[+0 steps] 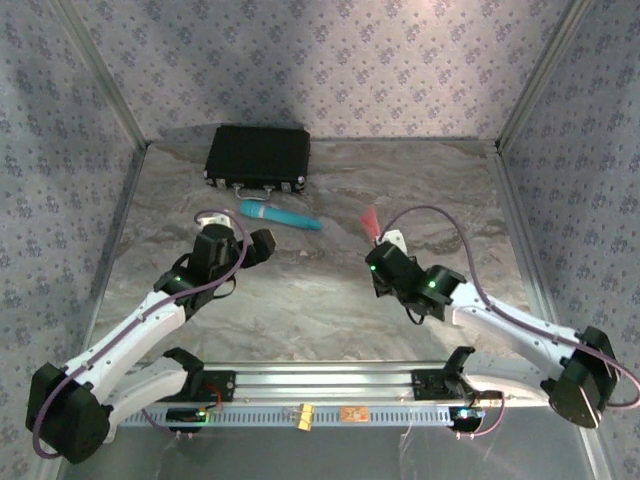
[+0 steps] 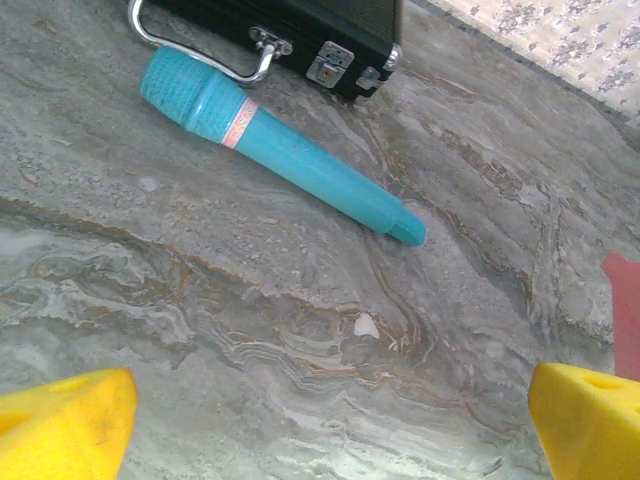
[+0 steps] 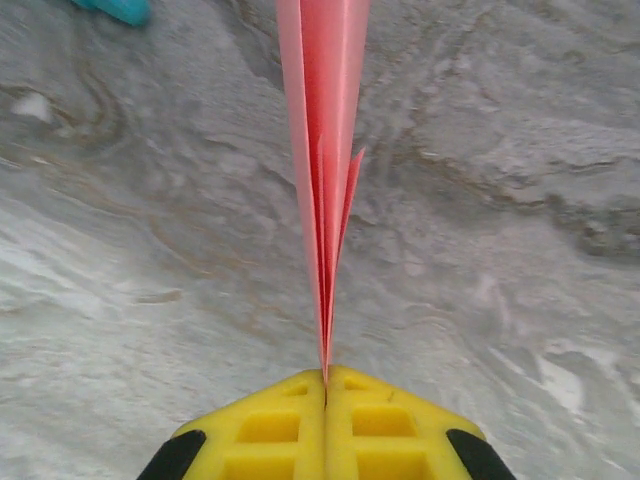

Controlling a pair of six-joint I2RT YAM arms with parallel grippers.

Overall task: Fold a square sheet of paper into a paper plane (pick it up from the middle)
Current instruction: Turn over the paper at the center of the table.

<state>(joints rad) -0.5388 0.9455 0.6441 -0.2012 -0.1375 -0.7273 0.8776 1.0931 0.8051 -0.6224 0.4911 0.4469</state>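
Note:
The salmon-pink paper plane (image 3: 325,150) is a narrow folded shape, pinched edge-on between the yellow fingers of my right gripper (image 3: 325,378), which is shut on it. From above, the pink paper (image 1: 371,222) sticks up from that gripper (image 1: 380,238) right of the table's middle. Its edge also shows as a pink strip (image 2: 625,310) at the right border of the left wrist view. My left gripper (image 1: 262,245) hovers left of centre, open, its yellow fingertips (image 2: 70,420) wide apart over bare table with nothing between them.
A teal cylinder (image 1: 280,215) lies on the marble table between the arms' far ends, close ahead of the left gripper (image 2: 330,425). A black case (image 1: 258,157) with a metal handle (image 2: 200,50) stands at the back left. Patterned walls enclose the table.

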